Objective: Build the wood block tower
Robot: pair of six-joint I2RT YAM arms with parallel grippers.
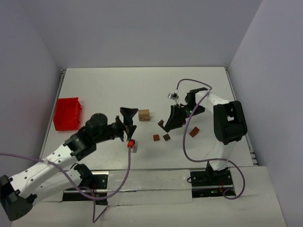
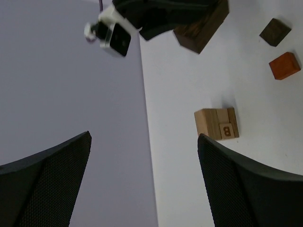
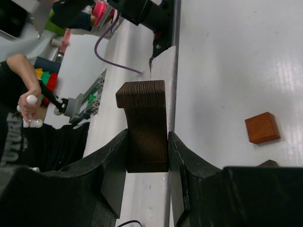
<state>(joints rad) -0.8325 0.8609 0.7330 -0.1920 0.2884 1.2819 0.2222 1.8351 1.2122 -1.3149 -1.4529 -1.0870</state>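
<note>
The right gripper point(image 3: 147, 138) clamps a dark brown block point(image 3: 142, 101), jutting past its fingertips, just right of the tan blocks point(image 1: 144, 115). The left gripper point(image 1: 129, 121) gapes wide just left of them.

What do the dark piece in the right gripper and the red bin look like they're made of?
The dark piece in the right gripper looks like matte dark wood: fine grain lines cross its faces. The red bin is probably plastic: even bright colour, smooth walls.
</note>
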